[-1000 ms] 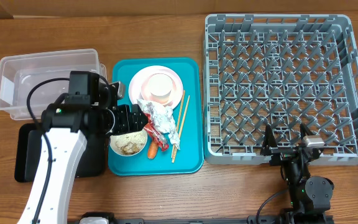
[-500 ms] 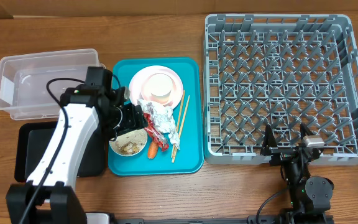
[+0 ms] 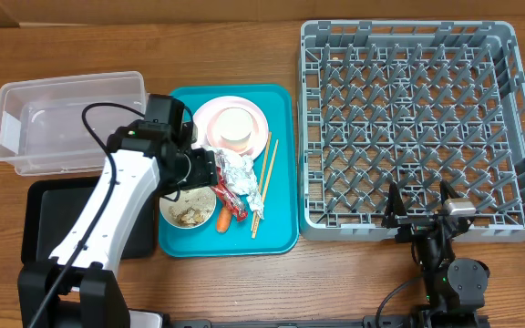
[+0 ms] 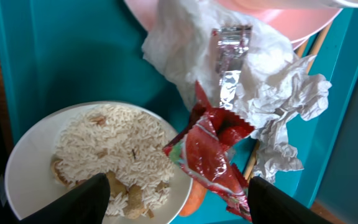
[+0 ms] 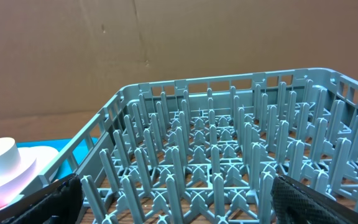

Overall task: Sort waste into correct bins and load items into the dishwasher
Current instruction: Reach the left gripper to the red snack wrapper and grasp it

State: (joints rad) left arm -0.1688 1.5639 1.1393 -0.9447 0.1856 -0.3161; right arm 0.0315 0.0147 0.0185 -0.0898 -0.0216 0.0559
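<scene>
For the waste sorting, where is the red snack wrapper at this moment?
Overhead, the red wrapper lies on the teal tray, between the rice bowl and the chopsticks.

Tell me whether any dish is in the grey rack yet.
No: the rack shows only bare pegs, while the plate and bowl sit on the teal tray.

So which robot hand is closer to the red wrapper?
Left. The left gripper is right above the red wrapper, with its open fingers on either side of it. The right gripper is far away, at the grey rack's front edge.
</scene>
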